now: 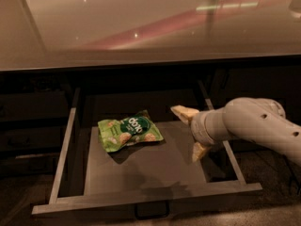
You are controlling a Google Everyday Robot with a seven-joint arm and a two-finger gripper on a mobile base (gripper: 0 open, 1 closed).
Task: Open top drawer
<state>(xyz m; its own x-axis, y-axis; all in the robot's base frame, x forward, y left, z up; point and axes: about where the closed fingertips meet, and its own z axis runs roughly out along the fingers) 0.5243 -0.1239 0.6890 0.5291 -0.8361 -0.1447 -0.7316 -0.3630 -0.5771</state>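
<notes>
The top drawer point(150, 194) stands pulled far out under the counter, its flat grey tray bare in front, thin side rails at left and right. Its small dark loop handle point(152, 210) shows at the centre of the front edge. My gripper point(192, 132) hangs over the right part of the tray, open, with one pale finger point(184, 113) pointing back-left and the other point(200, 151) pointing down toward the front. It holds nothing. A green snack bag point(129, 131) lies on the tray to the gripper's left, apart from it.
A glossy beige countertop point(141, 27) overhangs the drawer. Dark cabinet fronts flank the drawer on both sides. My white arm point(263, 126) comes in from the right over the drawer's right rail point(230, 154). Floor shows below the drawer front.
</notes>
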